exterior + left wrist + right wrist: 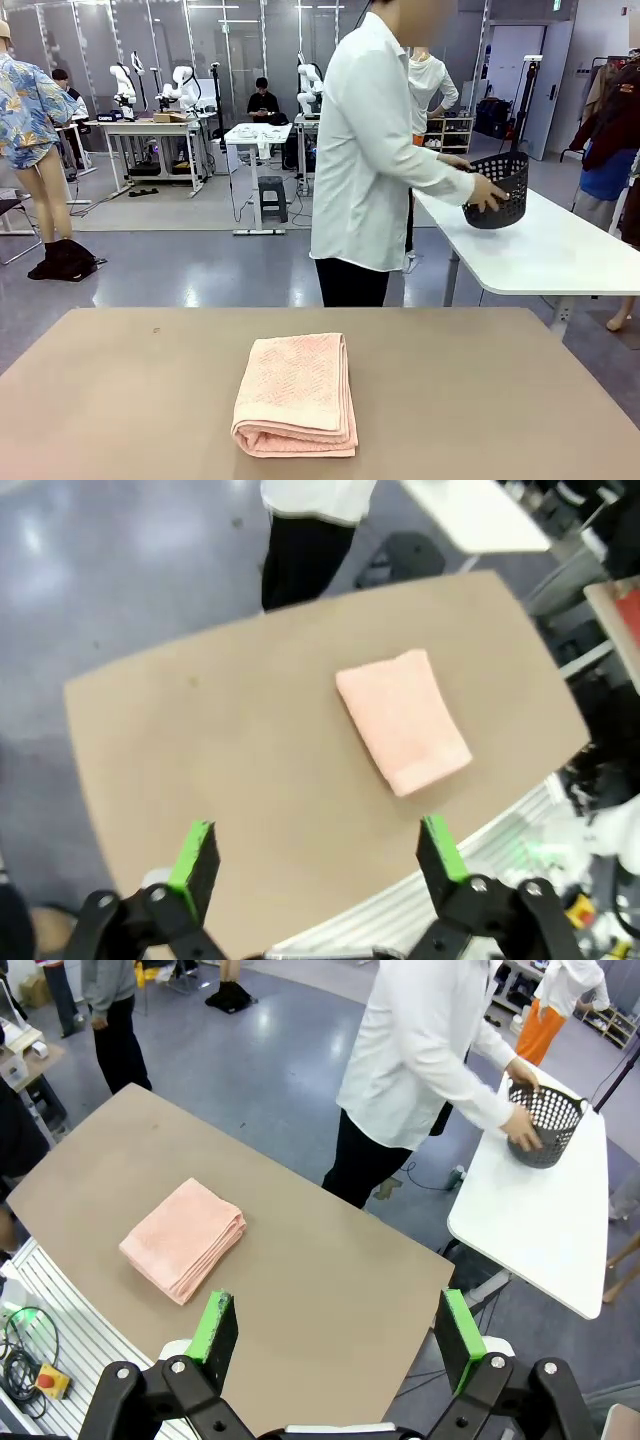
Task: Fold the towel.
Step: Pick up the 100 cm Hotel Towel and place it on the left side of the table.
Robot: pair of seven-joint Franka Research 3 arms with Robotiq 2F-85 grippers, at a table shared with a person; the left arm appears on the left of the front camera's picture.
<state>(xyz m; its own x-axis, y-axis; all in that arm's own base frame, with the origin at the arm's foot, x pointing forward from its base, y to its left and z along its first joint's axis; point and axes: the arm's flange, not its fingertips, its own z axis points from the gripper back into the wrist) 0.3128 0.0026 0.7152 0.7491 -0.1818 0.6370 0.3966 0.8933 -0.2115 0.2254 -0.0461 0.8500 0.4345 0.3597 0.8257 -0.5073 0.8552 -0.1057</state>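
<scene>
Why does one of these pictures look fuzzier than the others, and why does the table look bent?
Left wrist view: soft all over, so the towel loses its weave, and the wide lens bows the table edges. Right wrist view: sharper, the towel's stacked layers show, though the edges still curve. Front view: crisp and evenly lit, with only a faint shadow under the towel.

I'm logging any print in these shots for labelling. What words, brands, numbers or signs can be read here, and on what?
None can be read.
The towel, the table and the basket bear no print.
A green sign high on the far wall is too small to read.
</scene>
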